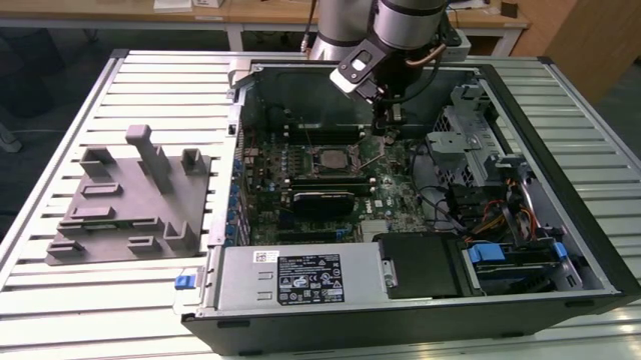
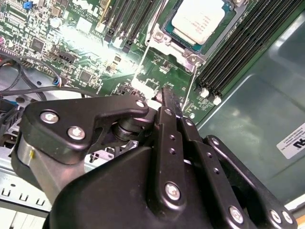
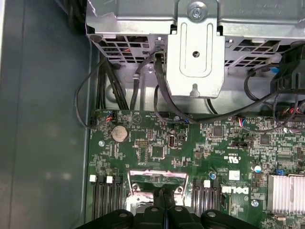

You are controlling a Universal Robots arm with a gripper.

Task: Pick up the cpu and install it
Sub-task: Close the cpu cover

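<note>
The cpu (image 2: 198,19) is seen lying in the socket (image 2: 163,37) on the motherboard (image 2: 95,62), near the hand (image 2: 167,94), which is clenched on nothing. The chip is judged light, stiff, smooth-topped and fragile underneath, and is best taken by opposite edges

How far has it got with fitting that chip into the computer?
The cpu already lies in its socket on the motherboard. The gripper is shut on nothing, close to the socket. Whether the socket is clamped shut I cannot tell.
</note>
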